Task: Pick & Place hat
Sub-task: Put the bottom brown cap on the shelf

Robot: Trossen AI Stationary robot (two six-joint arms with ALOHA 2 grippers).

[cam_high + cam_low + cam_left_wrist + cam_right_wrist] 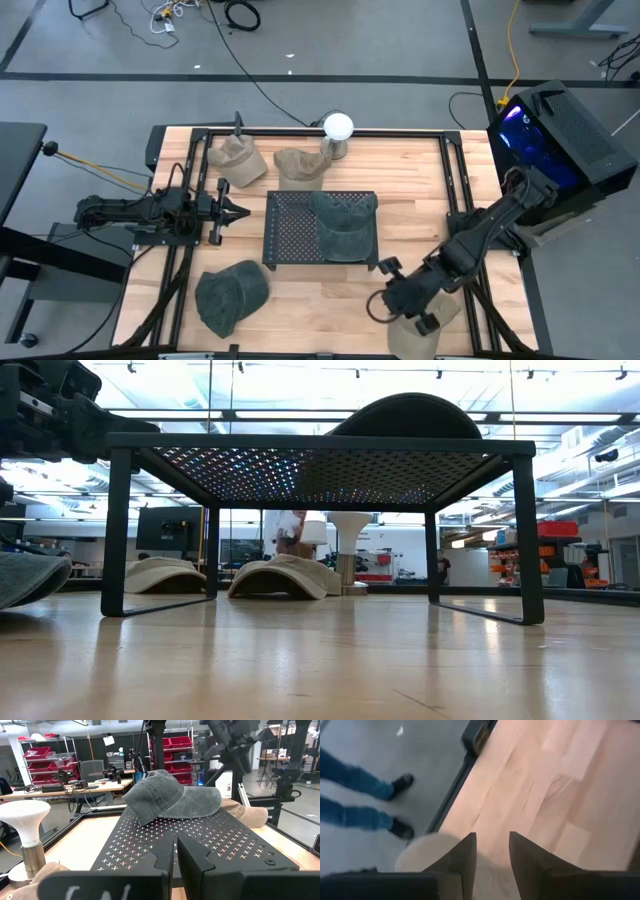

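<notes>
Right tool (392, 298) parted above tan hat (418, 330) at table (320, 290) edge

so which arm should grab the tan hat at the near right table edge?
Right. The right gripper hangs directly over the tan hat, fingers open in its wrist view. The left gripper waits across the table, beside the black rack.
</notes>
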